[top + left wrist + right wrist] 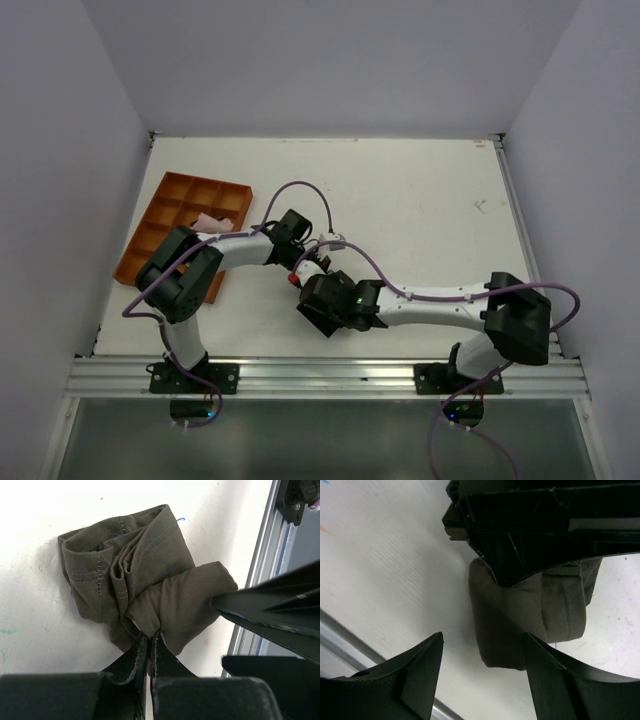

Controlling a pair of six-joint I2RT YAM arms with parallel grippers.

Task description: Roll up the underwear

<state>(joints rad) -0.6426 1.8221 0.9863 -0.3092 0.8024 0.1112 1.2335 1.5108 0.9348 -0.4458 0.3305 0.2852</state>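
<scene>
The left fingers (134,661) are shut, pinching a fold at the edge of the dark brownish-grey soft cloth underwear (135,575). It sits bunched into a compact, creased bundle on the white surface (30,610), near the aluminium rail (260,560) at the front. The right fingers (420,675) stand wide apart, holding nothing, just beside the bundle's rounded end. The rolling looks nearly done, though loose. The next move likely calls for the right fingers to close on the free end and tuck it in. Well apart, an orange compartment tray (180,205) holds a small pale pink cloth (208,221).
</scene>
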